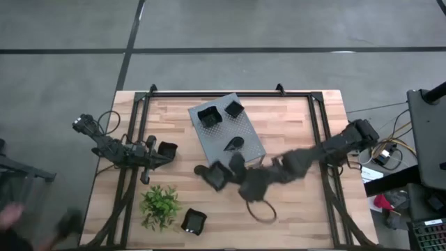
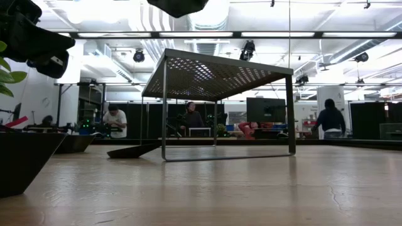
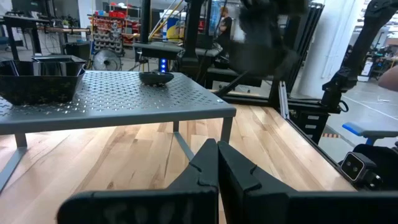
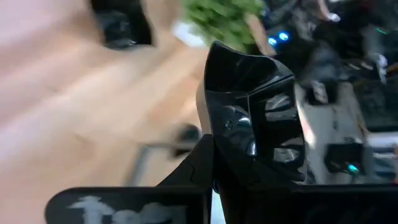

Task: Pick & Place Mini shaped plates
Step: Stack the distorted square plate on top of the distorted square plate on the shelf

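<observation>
My right gripper [image 4: 214, 180] is shut on a glossy black square mini plate [image 4: 249, 124] and hovers over the table just in front of the grey perforated stand [image 1: 226, 129], blurred in the high view [image 1: 224, 169]. On the stand sit two square plates [image 1: 208, 116] [image 1: 233, 109] and a leaf-shaped one [image 1: 233, 143]. Another square plate [image 1: 194, 221] rests on the table near the front edge, beside the green plant [image 1: 160, 206]. My left gripper [image 3: 217, 171] waits at the table's left side, shut and with nothing in it [image 1: 167, 148]. My right gripper pinches the square plate by one side wall [image 4: 212, 146] between its two fingers. The plate stands on edge beyond the fingertips, its hollow turned sideways. It hangs clear of the table and the stand, in front of the stand's near edge [image 1: 214, 176].
The stand's thin legs [image 2: 164, 113] leave open room beneath its top. The plant and the front plate [image 2: 25, 163] take up the near left. Black frame rails [image 1: 320, 132] run along both table sides. People work in the room beyond the table.
</observation>
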Tool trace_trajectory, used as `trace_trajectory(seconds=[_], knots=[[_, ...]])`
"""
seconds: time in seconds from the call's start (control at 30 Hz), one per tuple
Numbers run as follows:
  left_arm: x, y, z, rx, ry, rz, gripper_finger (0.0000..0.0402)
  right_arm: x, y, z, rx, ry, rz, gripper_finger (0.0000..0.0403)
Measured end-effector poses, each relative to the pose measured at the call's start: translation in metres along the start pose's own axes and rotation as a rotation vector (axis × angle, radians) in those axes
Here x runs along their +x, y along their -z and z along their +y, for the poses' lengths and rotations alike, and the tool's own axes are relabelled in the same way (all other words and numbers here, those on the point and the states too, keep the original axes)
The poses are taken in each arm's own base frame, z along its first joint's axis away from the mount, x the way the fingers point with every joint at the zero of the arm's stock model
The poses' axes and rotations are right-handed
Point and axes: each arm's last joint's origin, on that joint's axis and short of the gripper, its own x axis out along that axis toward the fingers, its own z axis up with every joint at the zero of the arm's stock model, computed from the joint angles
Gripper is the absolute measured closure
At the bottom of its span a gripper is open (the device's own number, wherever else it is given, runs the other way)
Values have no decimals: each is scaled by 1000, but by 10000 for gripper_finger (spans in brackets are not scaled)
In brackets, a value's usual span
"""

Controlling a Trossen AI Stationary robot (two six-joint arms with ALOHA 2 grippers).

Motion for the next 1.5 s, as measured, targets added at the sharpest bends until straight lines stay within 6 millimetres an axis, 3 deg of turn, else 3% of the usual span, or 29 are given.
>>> trace_trajectory(seconds=[0.33, 0.5, 0.7, 0.9, 1.13, 1.5], knots=[[0, 0, 0, 0, 0, 0, 401, 1, 72, -99, 186, -31, -59, 395], [0, 0, 0, 0, 0, 0, 401, 2, 117, -130, 208, 34, 20, 394], [0, 0, 0, 0, 0, 0, 401, 8, 159, -154, 258, 33, -34, 394], [0, 0, 0, 0, 0, 0, 401, 22, 180, -168, 274, 106, -40, 394], [0, 0, 0, 0, 0, 0, 401, 35, 187, -165, 274, 95, 9, 394], [0, 0, 0, 0, 0, 0, 401, 37, 191, -163, 298, 119, 73, 394]])
